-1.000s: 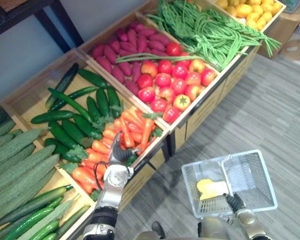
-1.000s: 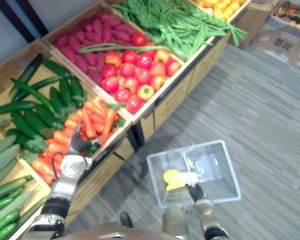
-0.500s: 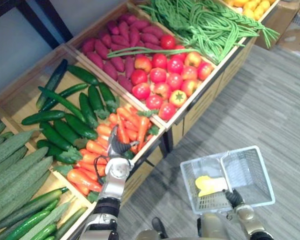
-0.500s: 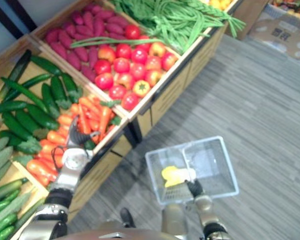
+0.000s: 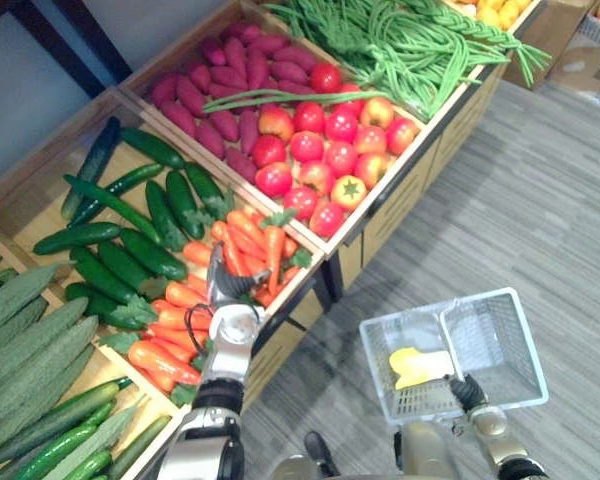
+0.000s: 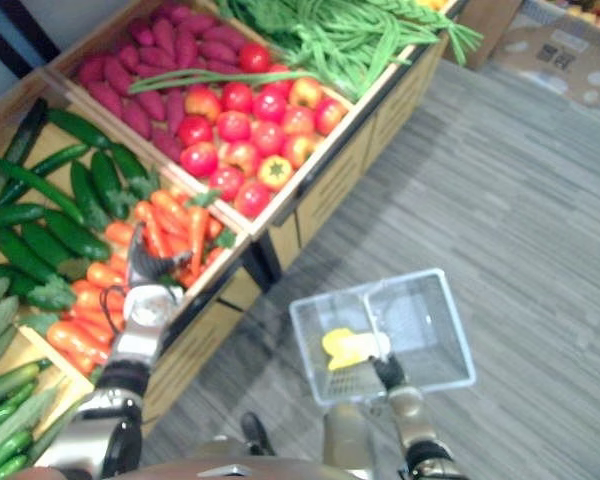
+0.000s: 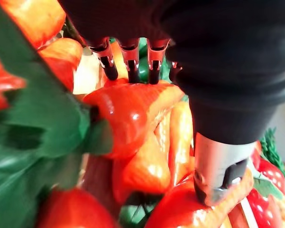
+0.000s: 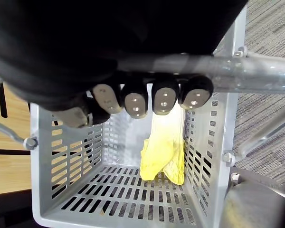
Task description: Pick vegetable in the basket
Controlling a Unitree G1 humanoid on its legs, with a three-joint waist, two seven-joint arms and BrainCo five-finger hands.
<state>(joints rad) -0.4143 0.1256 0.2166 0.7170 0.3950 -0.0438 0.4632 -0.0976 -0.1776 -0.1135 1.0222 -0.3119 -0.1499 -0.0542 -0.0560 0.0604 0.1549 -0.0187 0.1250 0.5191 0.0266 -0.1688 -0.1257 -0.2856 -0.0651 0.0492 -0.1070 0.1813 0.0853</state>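
My left hand (image 5: 230,290) lies on the pile of orange carrots (image 5: 248,238) in the wooden bin. In the left wrist view its fingers (image 7: 128,57) rest with their dark tips on a fat carrot (image 7: 128,114), the thumb (image 7: 218,171) down on the carrot's other side; the hand is open. My right hand (image 5: 467,392) is shut on the metal handle of the grey plastic basket (image 5: 505,345), which hangs over the floor. A yellow vegetable (image 8: 164,152) lies at the bottom of the basket (image 8: 66,175), under my fingers (image 8: 135,102).
The stand's bins hold dark cucumbers (image 5: 140,240), ridged green gourds (image 5: 30,330), red tomatoes (image 5: 330,160), purple sweet potatoes (image 5: 220,95) and long green beans (image 5: 410,45). A cardboard box (image 5: 590,60) stands on the grey floor at far right.
The whole view has shifted up and left, so the camera moved. My left hand has reached a little farther onto the carrots. The basket stays in my right hand.
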